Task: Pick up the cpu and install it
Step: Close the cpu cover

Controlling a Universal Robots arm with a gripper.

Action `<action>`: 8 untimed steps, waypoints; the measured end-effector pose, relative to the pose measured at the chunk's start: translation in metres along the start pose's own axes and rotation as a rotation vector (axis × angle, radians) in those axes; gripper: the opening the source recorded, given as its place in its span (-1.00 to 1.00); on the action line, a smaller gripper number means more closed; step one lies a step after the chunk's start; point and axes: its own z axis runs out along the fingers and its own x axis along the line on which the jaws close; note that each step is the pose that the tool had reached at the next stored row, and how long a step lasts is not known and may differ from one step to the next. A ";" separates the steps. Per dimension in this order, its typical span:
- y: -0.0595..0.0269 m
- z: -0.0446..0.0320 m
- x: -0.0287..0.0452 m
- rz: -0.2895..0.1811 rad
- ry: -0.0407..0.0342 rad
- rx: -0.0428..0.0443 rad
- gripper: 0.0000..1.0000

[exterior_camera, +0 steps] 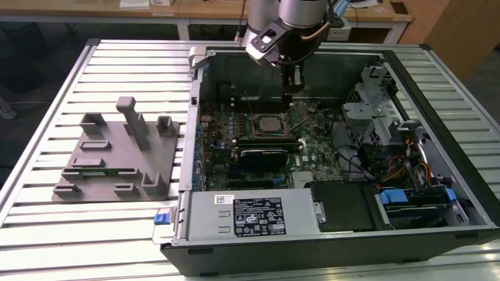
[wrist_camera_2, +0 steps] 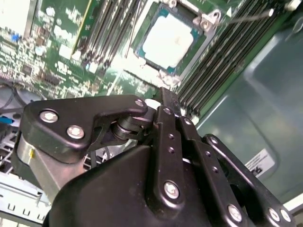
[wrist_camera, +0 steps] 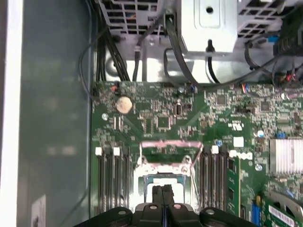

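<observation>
Claw (wrist_camera: pixel 162 189), closed, partly hides the seated cpu (wrist_camera: pixel 176 187).

The cpu (wrist_camera_2: pixel 168 40) has a smooth, dull silvery metal top. The fixture block (exterior_camera: pixel 117 158) is matt grey plastic, the table (exterior_camera: pixel 117 76) ribbed bare metal, the fingers (wrist_camera: pixel 157 194) matt black.

Open computer case (exterior_camera: pixel 328 234): one raised camera off the arm, two close cameras on the wrist.

In the exterior view the whole case on the slatted table (exterior_camera: pixel 47 234) is seen from above at an angle, from well back. In the first wrist view the motherboard (wrist_camera: pixel 161 118) is looked down on squarely from close by, past the gripper (wrist_camera: pixel 162 189). In the second wrist view the board is seen obliquely over the gripper's body. The cpu (wrist_camera_2: pixel 168 40) in its socket is shared by all three views.
</observation>
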 end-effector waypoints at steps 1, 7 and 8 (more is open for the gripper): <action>0.0026 0.0000 0.0011 0.000 0.0000 0.0001 -0.79; 0.0249 0.0003 0.0091 0.000 -0.0001 0.0003 -0.79; 0.0275 0.0003 0.0098 0.000 0.0000 0.0003 -0.79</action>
